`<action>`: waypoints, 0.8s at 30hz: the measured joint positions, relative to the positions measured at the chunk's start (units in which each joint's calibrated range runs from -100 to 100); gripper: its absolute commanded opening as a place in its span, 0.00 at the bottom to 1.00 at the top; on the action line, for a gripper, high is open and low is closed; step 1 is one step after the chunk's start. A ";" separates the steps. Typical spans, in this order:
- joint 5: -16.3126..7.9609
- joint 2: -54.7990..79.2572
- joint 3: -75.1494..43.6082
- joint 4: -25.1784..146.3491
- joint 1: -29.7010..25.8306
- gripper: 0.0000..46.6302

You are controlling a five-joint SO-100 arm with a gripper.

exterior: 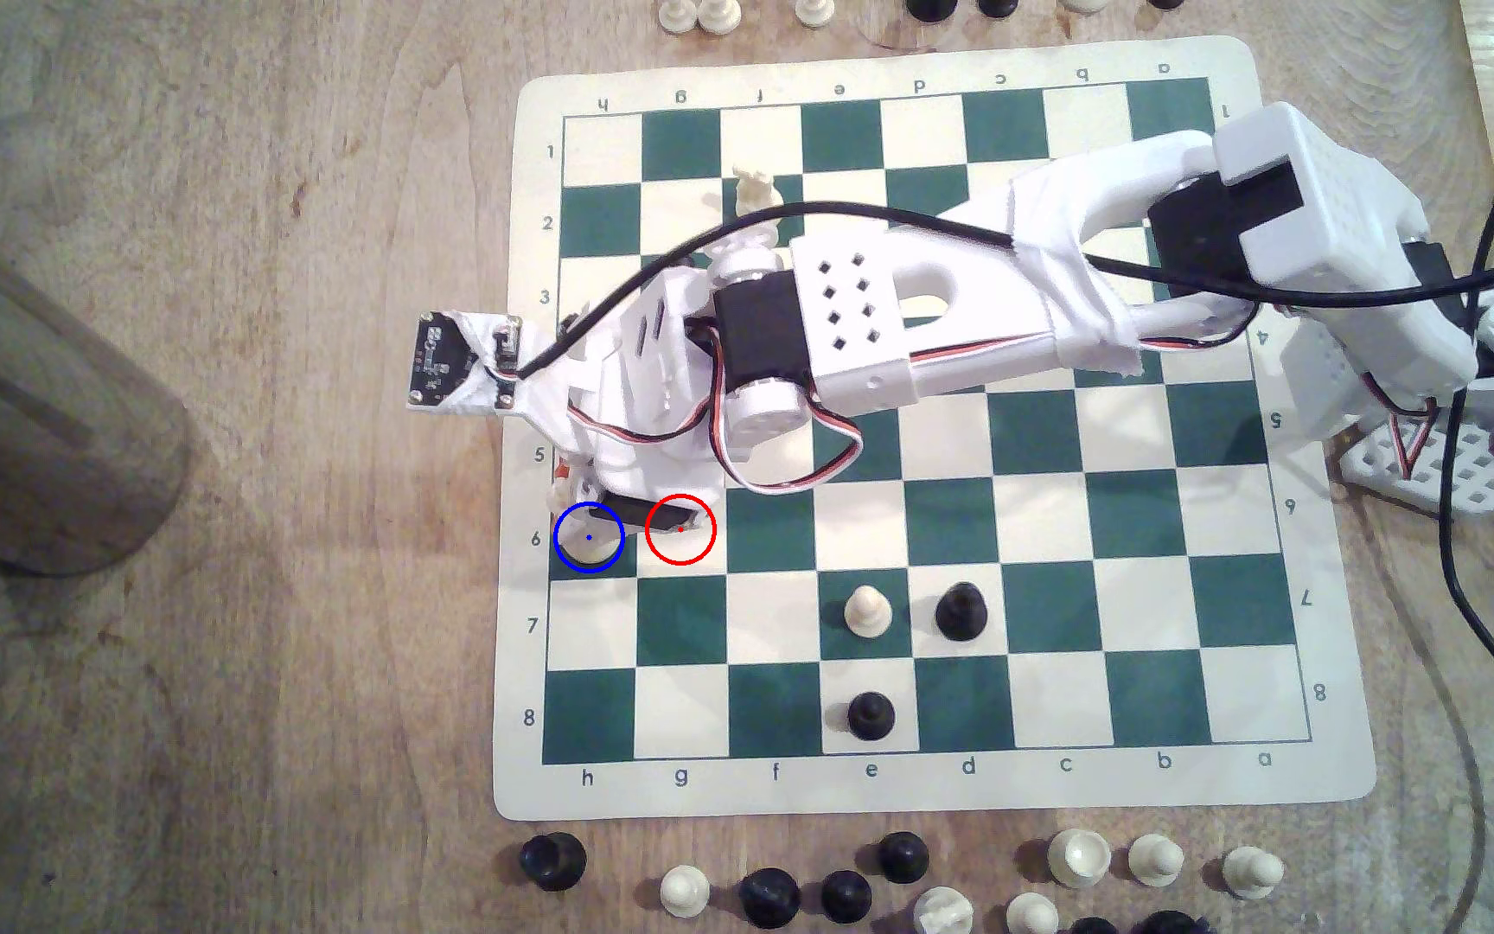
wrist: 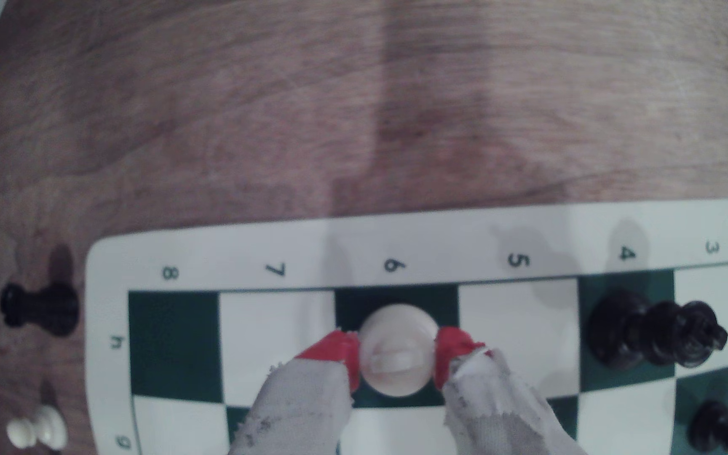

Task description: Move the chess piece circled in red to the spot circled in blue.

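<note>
Chess piece: the cream bishop (wrist: 397, 356) stood on the dark green h6 square (wrist: 349, 306) of the board mat (wrist: 222, 249), inside the blue circle in the exterior view
Fingers: the red-tipped fingers (wrist: 336, 350) of the gripper (wrist: 397, 356) were grasping the bishop on both sides
Neighbours: a black piece (wrist: 651, 334) stood on h4, two squares along the h column from the bishop
Bench: wooden bench (wrist: 353, 109) lay beyond the mat's edge
</note>
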 measured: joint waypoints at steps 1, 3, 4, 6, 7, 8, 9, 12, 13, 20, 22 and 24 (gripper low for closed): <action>0.00 0.00 0.00 0.00 0.00 0.01; 0.00 0.00 0.00 0.00 0.07 0.01; 0.00 0.00 0.00 0.00 0.15 0.01; 0.20 0.00 0.00 0.00 0.37 0.01; 0.29 0.00 0.00 0.00 0.52 0.01; 0.29 0.00 0.00 0.00 0.52 0.01; 0.29 0.00 0.00 0.00 0.52 0.01; 0.29 0.00 0.00 0.00 0.52 0.00; 0.29 0.00 0.00 0.00 0.52 0.00; 0.29 0.25 0.00 0.00 0.52 0.26; 0.63 0.67 0.00 0.08 0.52 0.44; 1.17 0.75 -0.99 1.20 0.52 0.54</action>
